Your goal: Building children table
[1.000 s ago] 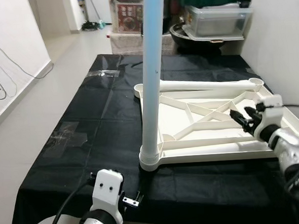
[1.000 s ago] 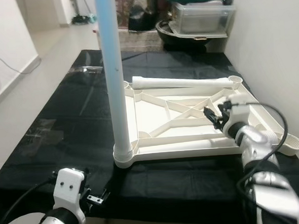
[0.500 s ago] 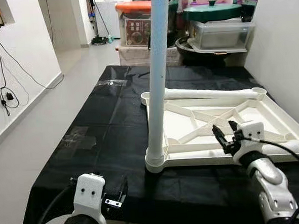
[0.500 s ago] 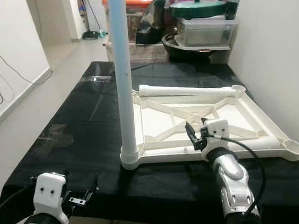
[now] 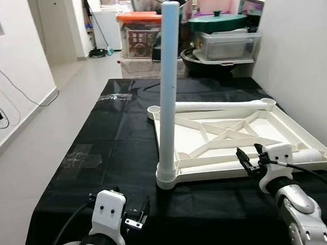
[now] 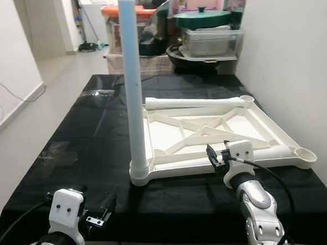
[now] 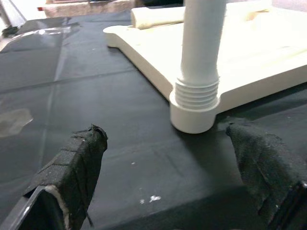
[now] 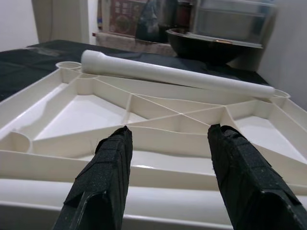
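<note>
The right gripper (image 5: 249, 160) has been drawn back to the near rim of the upturned white tabletop (image 5: 231, 138), fingers spread. The tabletop is laid on black cloth (image 5: 114, 131); one leg (image 5: 167, 89) is seen standing upright in its corner socket, another leg (image 5: 223, 104) lying along the far edge. The left gripper (image 5: 141, 212) is held low, jaws wide.

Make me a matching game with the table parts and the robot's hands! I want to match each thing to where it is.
Things:
1. upright leg
2. loose leg
3. right gripper
4. left gripper

Places:
A. open, low at the near edge of the black cloth
B. lying flat across the far side of the tabletop
C. standing in the near left corner socket
D. open, at the tabletop's near rim

Pairs: 1-C, 2-B, 3-D, 4-A
</note>
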